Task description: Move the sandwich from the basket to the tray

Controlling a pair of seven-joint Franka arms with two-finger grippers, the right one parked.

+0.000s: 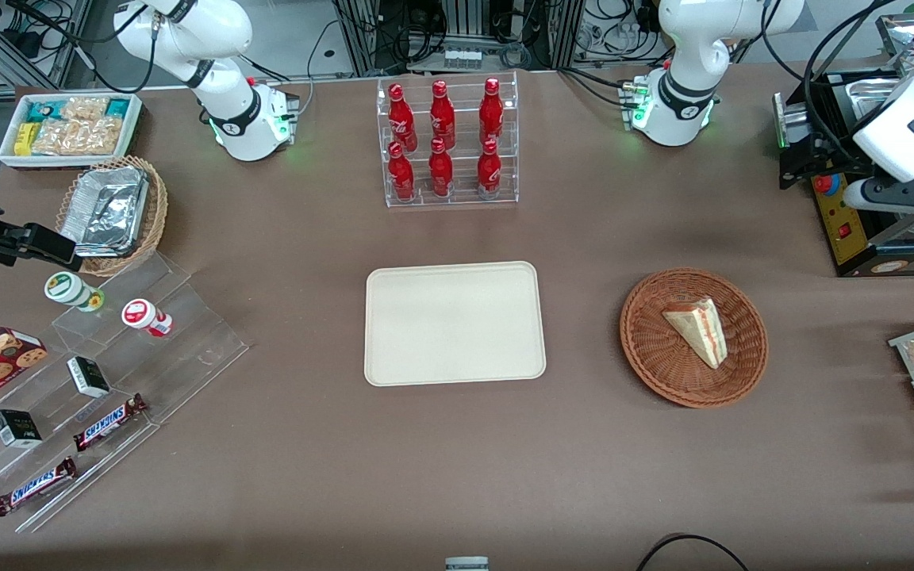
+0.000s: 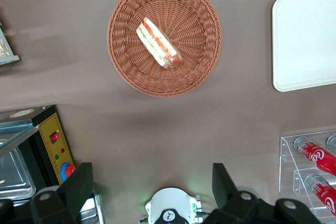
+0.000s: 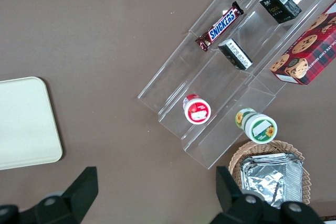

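In the front view, the gripper (image 1: 862,194) is seen raised at the working arm's end of the table, above a black machine (image 1: 862,230) with a yellow panel; nothing is held or touched by it. The basket (image 1: 693,337) is found on the table nearer the front camera than the gripper and well apart from it. The sandwich (image 1: 697,327) is seen lying in the basket, its striped filling edge turned toward the working arm's end. The tray (image 1: 455,323) is set flat at the table's middle, farther from the gripper than the basket, with nothing on it. A clear rack of red bottles (image 1: 447,143) is placed farther from the front camera than the tray

In the left wrist view, the gripper (image 2: 152,184) is shown with its two black fingers (image 2: 79,184) spread wide and nothing between them. The basket (image 2: 165,37) is seen well below and ahead of the fingers, untouched, with the sandwich (image 2: 159,43) lying near its centre. An end of the tray (image 2: 304,38) is visible beside the basket, apart from it. The yellow panel (image 2: 56,145) with its red button is seen close by one finger

In the right wrist view, only the parked arm's end is shown: an end of the tray (image 3: 26,121) and a clear stepped stand (image 3: 226,77) with snacks
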